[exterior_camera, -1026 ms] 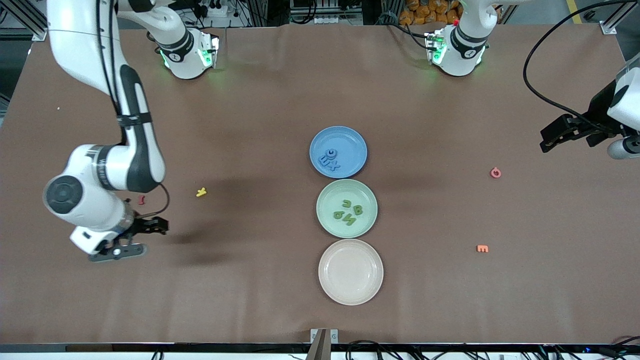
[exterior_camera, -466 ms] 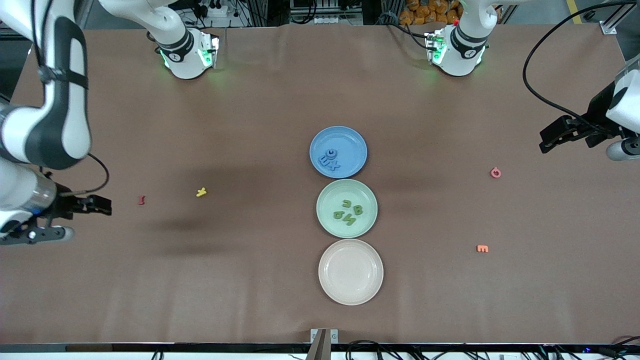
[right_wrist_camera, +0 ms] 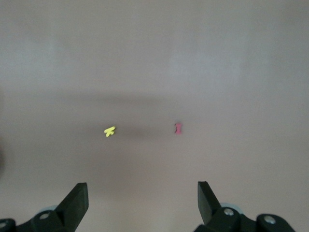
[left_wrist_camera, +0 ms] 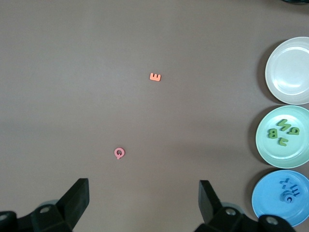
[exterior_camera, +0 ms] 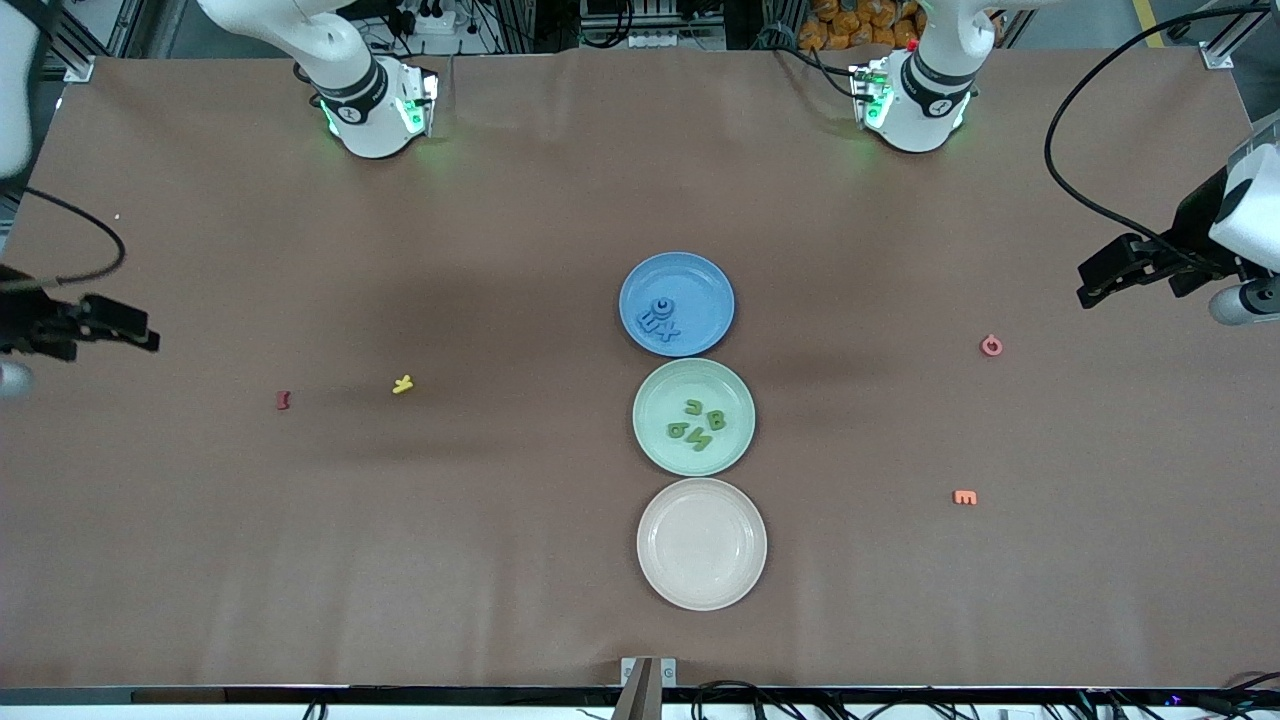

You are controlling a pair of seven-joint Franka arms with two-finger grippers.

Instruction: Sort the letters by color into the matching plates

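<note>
blue letters (exterior_camera: 660, 320) all sit in the blue plate (exterior_camera: 700, 280), green letters (exterior_camera: 697, 424) in the green plate (exterior_camera: 660, 385); left gripper (exterior_camera: 1100, 280) and right gripper (exterior_camera: 125, 330) hang at the table ends, jaws wide open, holding nothing

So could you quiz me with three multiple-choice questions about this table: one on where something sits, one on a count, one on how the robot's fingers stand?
1. Which round plate lies nearest the front camera?
A. blue
B. pale mint green
C. beige-pink

2. How many small green foam letters lie in the mint plate?
A. two
B. four
C. six

3. How are both grippers?
A. open, holding nothing
B. shut on letters
C. resting in plates

Answers:
1 C: the beige-pink plate lies lowest in the front view, below the mint green plate and blue plate.
2 B: four green letters show there.
3 A: the left gripper and right gripper show spread fingers with bare table between.
</note>
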